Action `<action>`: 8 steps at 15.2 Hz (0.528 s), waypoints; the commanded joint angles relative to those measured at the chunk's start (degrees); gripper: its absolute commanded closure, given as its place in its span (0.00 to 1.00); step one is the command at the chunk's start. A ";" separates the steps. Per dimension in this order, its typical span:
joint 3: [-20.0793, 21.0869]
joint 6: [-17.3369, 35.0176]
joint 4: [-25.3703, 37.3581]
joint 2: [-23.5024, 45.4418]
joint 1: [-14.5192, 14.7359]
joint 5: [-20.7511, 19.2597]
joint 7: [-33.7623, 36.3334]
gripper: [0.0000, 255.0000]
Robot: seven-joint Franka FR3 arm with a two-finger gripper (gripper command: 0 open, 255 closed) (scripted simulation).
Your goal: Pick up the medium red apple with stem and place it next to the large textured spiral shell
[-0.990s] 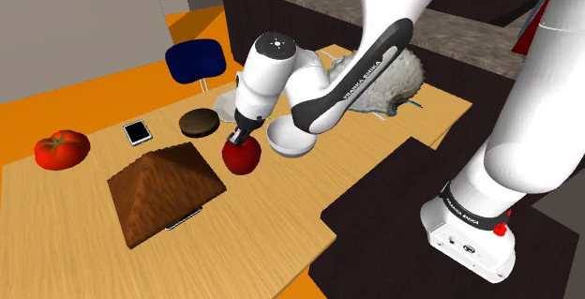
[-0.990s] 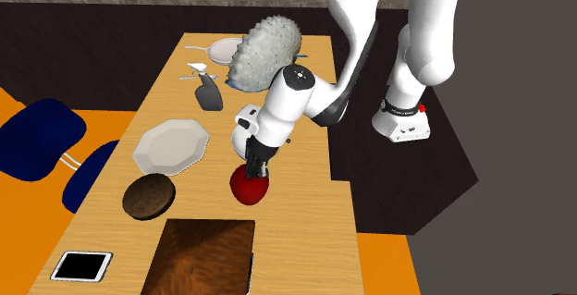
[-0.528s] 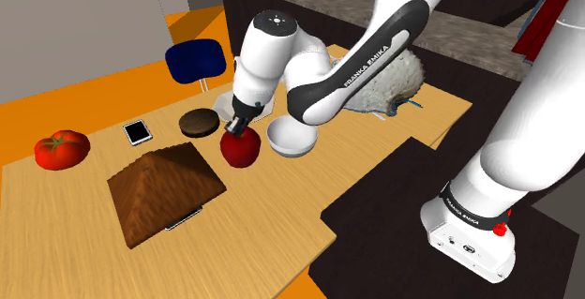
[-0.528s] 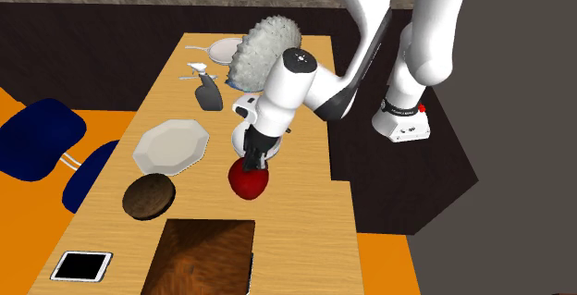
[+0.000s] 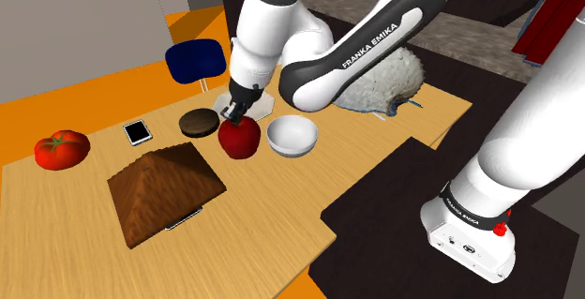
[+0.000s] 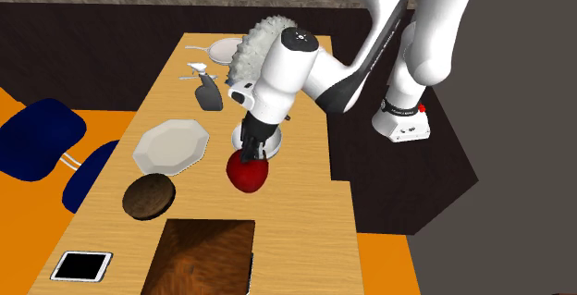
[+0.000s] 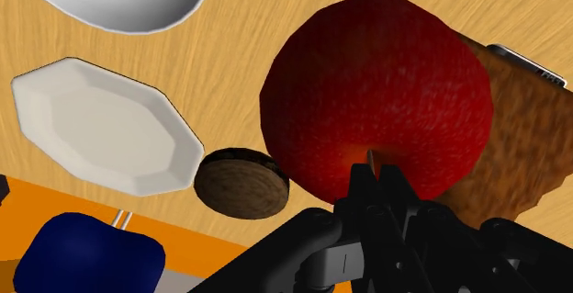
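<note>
Shoulder view, left to right, on the wooden table (image 5: 281,208):
- Tomato (image 5: 62,148), tablet (image 5: 138,132), brown pyramid (image 5: 166,189), dark disc (image 5: 199,123): all unmoved since a second ago.
- Red apple (image 5: 241,141): just beside the disc and the white bowl (image 5: 292,136). It sits higher and slightly further from the pyramid than a second ago. Whether it is clear of the tabletop cannot be told.
- Gripper (image 5: 234,119): fingers pinched together on the apple's top at the stem. The arm has risen with it, uncovering the bowl.
- Spiral shell (image 5: 389,82): pale and spiky, well apart from the apple, beyond the bowl, unmoved.
</note>
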 commanded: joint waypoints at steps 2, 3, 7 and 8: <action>0.69 -1.70 0.34 -2.18 -0.35 4.09 -3.12 1.00; 0.81 -2.30 0.57 -2.80 -0.41 5.26 -4.03 1.00; 0.90 -4.87 1.64 -5.15 -0.32 9.40 -7.30 1.00; 0.86 -5.55 1.96 -5.70 -0.27 10.31 -8.02 1.00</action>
